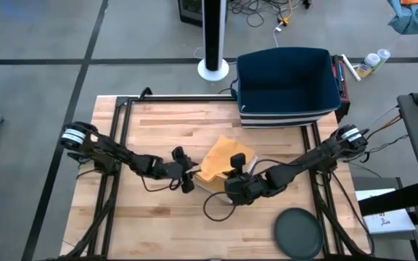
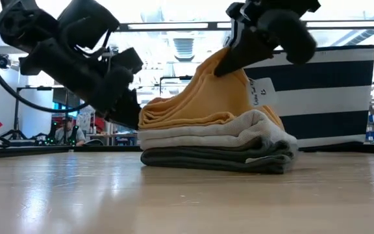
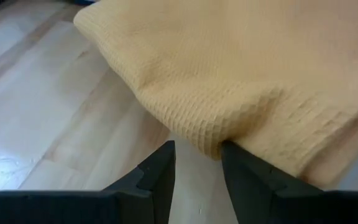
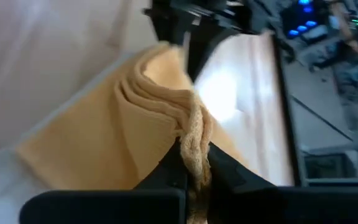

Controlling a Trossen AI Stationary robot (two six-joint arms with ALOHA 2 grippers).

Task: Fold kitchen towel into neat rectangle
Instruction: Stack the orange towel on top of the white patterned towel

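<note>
The yellow kitchen towel (image 1: pixel 222 156) lies folded on top of a white towel (image 2: pixel 206 135) and a grey towel (image 2: pixel 213 158), near the middle of the table. My right gripper (image 4: pixel 194 165) is shut on the yellow towel's near right part and holds it raised (image 2: pixel 229 62). My left gripper (image 3: pixel 197 168) stands open at the towel's left edge (image 2: pixel 130 114), and nothing shows between its fingers. My right gripper pinches a bunched edge of the yellow towel (image 4: pixel 194 140), several layers gathered, between its two fingers. The fingers slant down from the table's right. That part is lifted, and the cloth slopes down to its left end (image 2: pixel 158 117) on the white towel. My left gripper has one fingertip (image 3: pixel 232 155) right at the towel's folded edge (image 3: pixel 216 144); whether it touches, I cannot tell.
A navy bin with striped sides (image 1: pixel 289 83) stands at the far right of the table, just behind the towels. A dark round plate (image 1: pixel 298 232) lies at the near right corner. Bare wood (image 1: pixel 144 225) spreads at the near left.
</note>
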